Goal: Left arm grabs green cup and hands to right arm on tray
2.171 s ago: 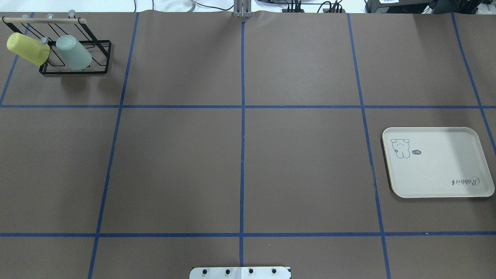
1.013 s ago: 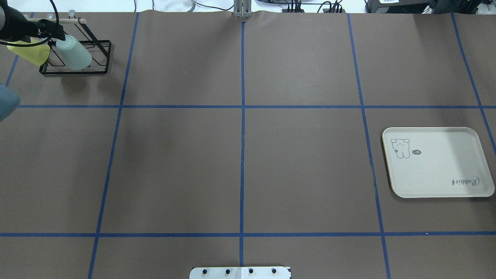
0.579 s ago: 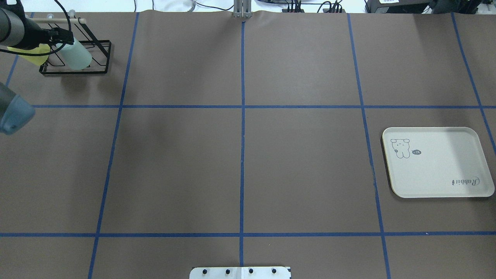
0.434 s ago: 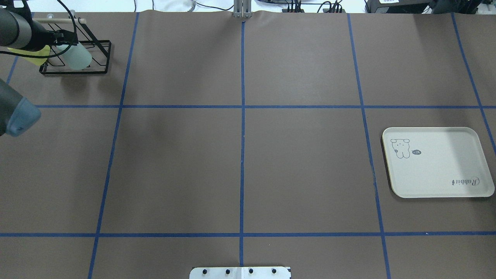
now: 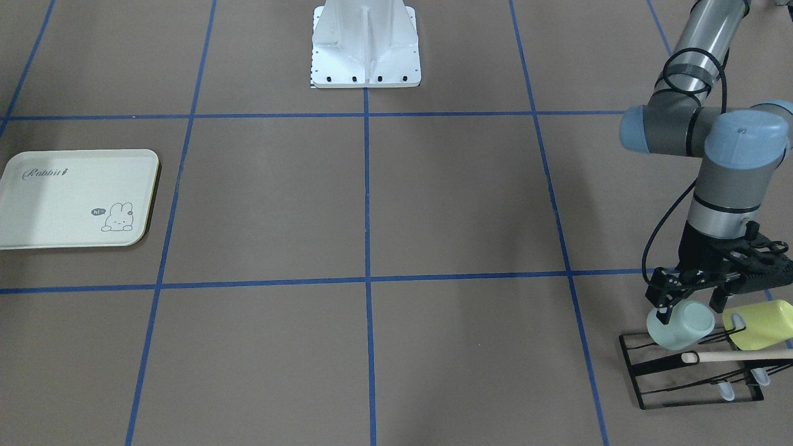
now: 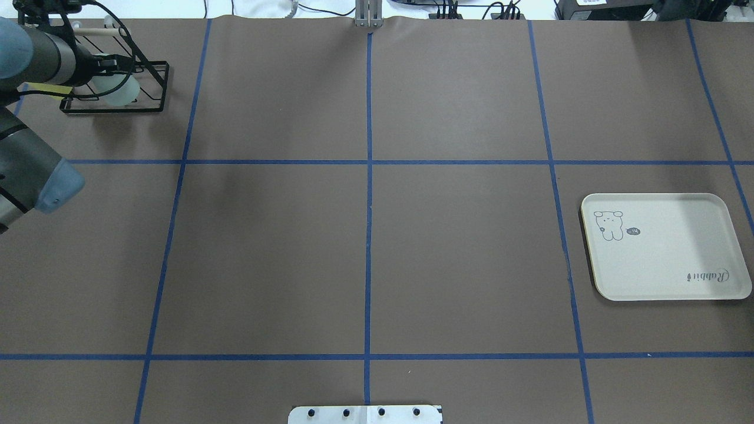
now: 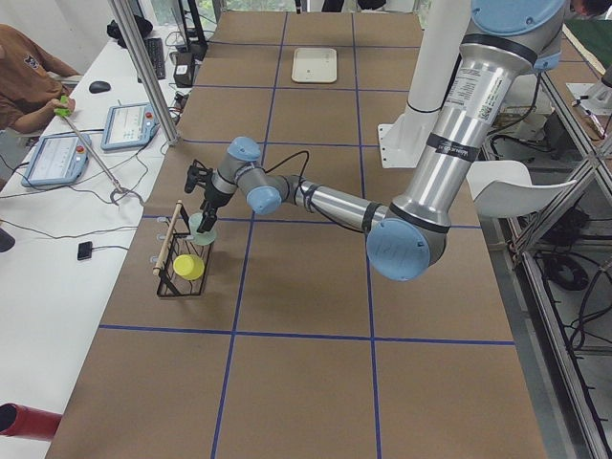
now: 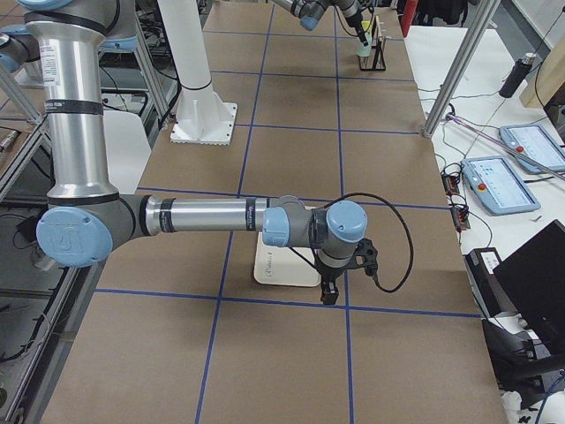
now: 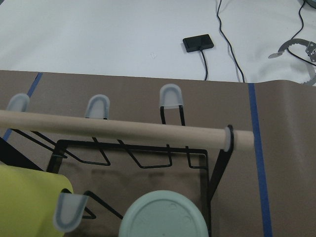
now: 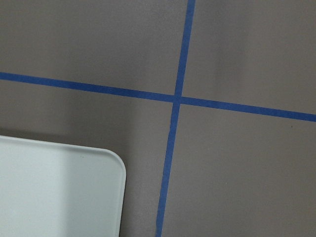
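The green cup (image 5: 681, 327) sits tipped on a black wire rack (image 5: 644, 371) at the far left corner of the counter (image 5: 433, 204). Its flat base is turned up toward the left arm (image 5: 725, 179). A yellow cup (image 5: 759, 325) sits just beside it on the same rack, and a wooden rod (image 5: 743, 355) runs across the rack's top.

The left tool (image 5: 691, 310) reaches down over the green cup with its 2 fingers (image 5: 663, 306) spread, 1 on each side of the cup near its base. Whether they touch the plastic cannot be told. In the left wrist view the cup's round base shows at the lower edge, with the rod and the rack's capped pegs beyond it.

The tray (image 5: 62, 204) lies flat on the right side of the counter, well apart from the rack. The right arm (image 8: 203, 215) stretches high above the counter, and the right tool (image 8: 329, 290) points down close by a corner of the tray. Only a side view shows this tool, so I cannot tell whether it is spread or pressed together. The right wrist view shows 1 rounded tray corner beside a crossing of blue tape lines (image 10: 175, 98).
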Robot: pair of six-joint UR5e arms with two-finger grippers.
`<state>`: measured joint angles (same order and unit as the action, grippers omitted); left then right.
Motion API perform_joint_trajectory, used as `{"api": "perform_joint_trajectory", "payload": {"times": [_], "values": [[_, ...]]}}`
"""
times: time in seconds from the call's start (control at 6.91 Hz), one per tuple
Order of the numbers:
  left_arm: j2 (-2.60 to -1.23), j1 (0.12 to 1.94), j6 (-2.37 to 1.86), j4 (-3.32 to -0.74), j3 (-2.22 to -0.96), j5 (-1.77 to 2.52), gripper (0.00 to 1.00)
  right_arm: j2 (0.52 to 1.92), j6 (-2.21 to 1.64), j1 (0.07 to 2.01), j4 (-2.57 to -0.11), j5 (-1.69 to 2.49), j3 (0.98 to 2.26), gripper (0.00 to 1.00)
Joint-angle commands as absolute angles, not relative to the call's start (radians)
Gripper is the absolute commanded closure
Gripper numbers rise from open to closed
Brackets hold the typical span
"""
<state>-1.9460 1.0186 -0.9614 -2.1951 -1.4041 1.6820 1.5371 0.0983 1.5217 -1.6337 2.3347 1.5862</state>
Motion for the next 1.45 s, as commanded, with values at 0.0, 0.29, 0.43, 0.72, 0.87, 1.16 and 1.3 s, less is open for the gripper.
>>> {"api": "perform_joint_trajectory", "payload": {"times": [0.0, 0.29, 0.43, 0.72, 0.87, 1.16, 1.3], "values": [[-1.953, 1.012, -0.96, -2.24, -1.352, 1.672, 0.0, 1.539, 0.098, 1.522, -1.634, 2.335, 1.588, 0.0], [-1.956, 1.012, -0.965, -2.247, -1.361, 1.674, 0.53, 1.537, 0.1, 1.522, -1.634, 2.333, 1.585, 0.0], [-1.956, 1.015, -0.966, -2.241, -1.389, 1.678, 0.82, 1.539, 0.1, 1.522, -1.634, 2.333, 1.58, 0.0], [-1.945, 1.028, -0.953, -2.227, -1.445, 1.692, 0.92, 1.525, 0.1, 1.522, -1.59, 2.333, 1.595, 0.0], [-1.944, 1.069, -0.927, -2.198, -1.477, 1.736, 0.92, 1.523, 0.094, 1.522, -1.532, 2.338, 1.595, 0.0], [-1.944, 1.135, -0.85, -1.974, -1.645, 1.796, 0.92, 1.499, -0.117, 1.503, -1.243, 2.239, 1.572, 0.0], [-1.945, 1.15, -0.806, -1.847, -1.733, 1.796, 0.92, 1.493, -0.243, 1.444, -1.103, 2.17, 1.553, 0.0]]}}
